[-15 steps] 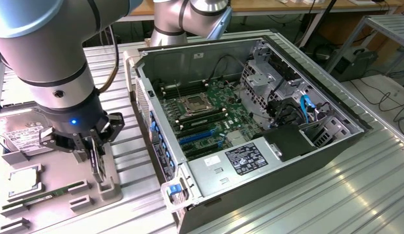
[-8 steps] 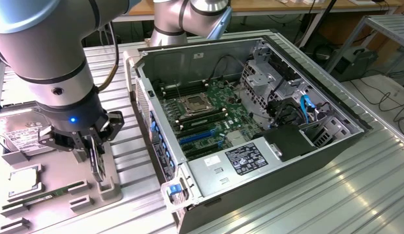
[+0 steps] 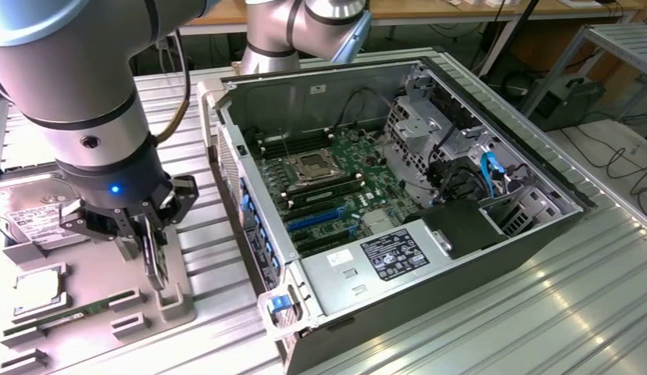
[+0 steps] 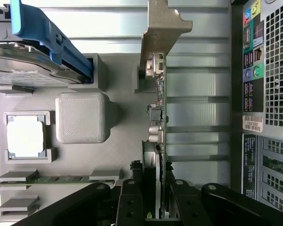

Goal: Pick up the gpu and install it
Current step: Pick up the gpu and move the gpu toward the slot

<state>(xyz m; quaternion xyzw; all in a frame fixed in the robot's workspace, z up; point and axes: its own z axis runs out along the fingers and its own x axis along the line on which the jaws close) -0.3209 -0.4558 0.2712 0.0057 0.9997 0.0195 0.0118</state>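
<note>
Right, closed down with the gripper (image 3: 144,250) on the gpu (image 4: 161,108), pinching both flat faces at the fan end. Standing on edge over the grey fixture (image 4: 118,127), just beside the case (image 3: 532,226) on the exterior view's left, with the silver bracket (image 4: 161,28) at the end away from the jaws. Cannot tell whether lifted clear of its slot or seated in it.

Looks light and stiff, yet fragile: bare green board, small parts standing proud along one face. Best taken just like this, square across the cooler, well off the contact edge and the tiny parts. Probably a bit slick on the fan housing, so worth a firm, even squeeze.

On to writing. White label (image 3: 394,254) on the metal box inside the case, print too small to read. Pale sticker (image 4: 253,123) on the case's rear panel, dark characters, not legible with any certainty. No brand name readable anywhere.
</note>
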